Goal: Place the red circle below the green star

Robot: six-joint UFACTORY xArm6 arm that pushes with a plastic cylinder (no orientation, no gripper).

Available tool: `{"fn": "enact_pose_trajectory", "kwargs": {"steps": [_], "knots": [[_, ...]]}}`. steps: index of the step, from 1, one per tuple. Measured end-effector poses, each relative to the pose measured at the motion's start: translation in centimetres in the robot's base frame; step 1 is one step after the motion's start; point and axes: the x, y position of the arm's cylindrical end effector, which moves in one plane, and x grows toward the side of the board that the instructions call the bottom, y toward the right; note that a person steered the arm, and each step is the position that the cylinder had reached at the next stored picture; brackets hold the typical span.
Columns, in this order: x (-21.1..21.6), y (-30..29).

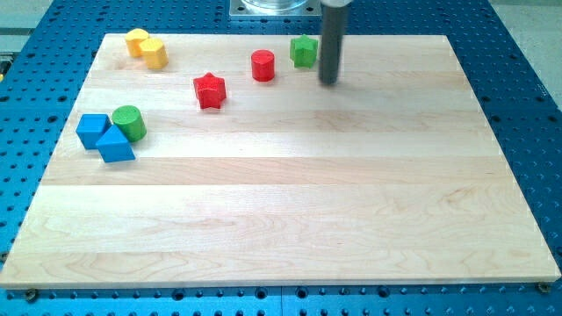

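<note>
The red circle (pixel 262 65), a short red cylinder, stands near the view's top, left of centre. The green star (pixel 304 51) sits just right of it and slightly higher, with a small gap between them. My tip (pixel 329 83) rests on the board right of and below the green star, close to it but apart, and well to the right of the red circle. The dark rod rises straight up from the tip to the view's top edge.
A red star (pixel 210 90) lies left of and below the red circle. Two yellow blocks (pixel 146 47) touch at the top left. A green cylinder (pixel 129 122), a blue cube (pixel 92 129) and a blue triangle (pixel 115 145) cluster at the left. The wooden board (pixel 290 219) sits on a blue perforated table.
</note>
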Motion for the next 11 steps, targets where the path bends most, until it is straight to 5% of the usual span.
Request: {"fn": "enact_pose_trajectory", "kwargs": {"steps": [3,4,6,8,11], "knots": [[-1.5,-5.6],[2.6,-5.2],[4.0,-19.4],[-0.4,-19.1],[-0.2,-12.4]]}}
